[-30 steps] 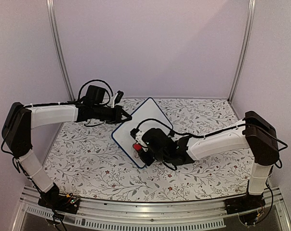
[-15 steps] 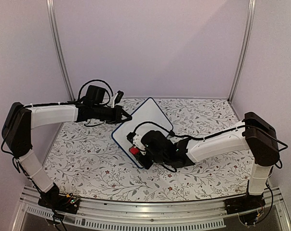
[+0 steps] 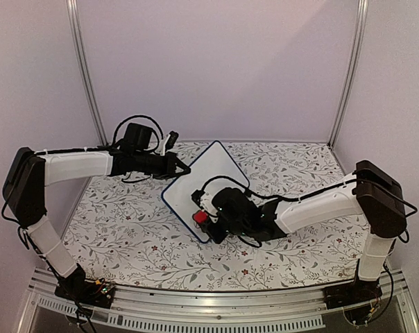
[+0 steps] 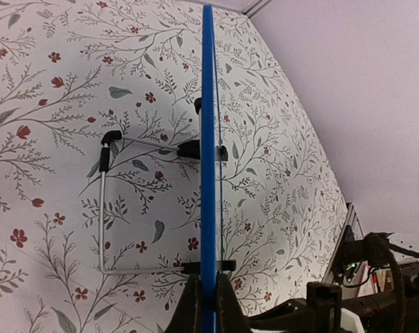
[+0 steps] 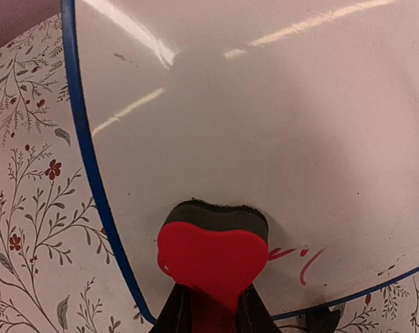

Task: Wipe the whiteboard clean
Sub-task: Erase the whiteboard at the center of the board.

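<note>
The whiteboard [image 3: 199, 187], white with a thin blue frame, stands tilted on the table. My left gripper [image 3: 182, 168] is shut on its upper left edge; in the left wrist view the blue edge [image 4: 208, 159] runs straight up from between the jaws of that gripper [image 4: 208, 305]. My right gripper [image 3: 208, 220] is shut on a red heart-shaped eraser [image 3: 200, 217]. The eraser [image 5: 213, 258] presses its dark felt against the board face [image 5: 265, 125] near the lower left corner. Red marker strokes [image 5: 301, 259] remain just right of it.
The table wears a floral cloth [image 3: 126, 229]. A wire stand with black feet [image 4: 112, 201] props the board from behind. Metal posts [image 3: 84, 69] and pale walls close the back; an aluminium rail [image 3: 209, 305] runs along the near edge.
The right gripper slid the eraser left and then back a little to the right along the board's lower part. The left arm and the board have stayed put.
</note>
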Motion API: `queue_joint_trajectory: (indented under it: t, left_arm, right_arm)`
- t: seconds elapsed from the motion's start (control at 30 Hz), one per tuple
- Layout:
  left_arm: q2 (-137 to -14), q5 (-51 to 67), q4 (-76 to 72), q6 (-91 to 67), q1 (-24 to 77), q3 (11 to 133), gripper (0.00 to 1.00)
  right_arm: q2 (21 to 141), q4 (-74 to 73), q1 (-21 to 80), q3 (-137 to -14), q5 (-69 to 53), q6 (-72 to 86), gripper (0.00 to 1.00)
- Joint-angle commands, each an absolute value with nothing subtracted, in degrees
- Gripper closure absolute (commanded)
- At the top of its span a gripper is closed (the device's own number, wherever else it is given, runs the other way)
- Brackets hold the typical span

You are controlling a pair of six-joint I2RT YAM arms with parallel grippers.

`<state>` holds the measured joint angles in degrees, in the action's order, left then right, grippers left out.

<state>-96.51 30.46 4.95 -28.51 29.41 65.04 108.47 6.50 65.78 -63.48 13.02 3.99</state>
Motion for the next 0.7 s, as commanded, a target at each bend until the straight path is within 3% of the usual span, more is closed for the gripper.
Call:
queue_joint_trajectory:
  t: [0.0,0.67]
  left_arm:
    - [-97.2,32.2,5.9,-28.8,30.7,65.6,1.0]
    - [-97.4,32.2,6.0,-28.7,30.7,65.6,1.0]
  right_arm:
    - [105.7,6.1,61.4,-60.6,13.1,9.5,1.0]
    - [107.4,3.8,51.9,-62.1,4.5,22.2,1.0]
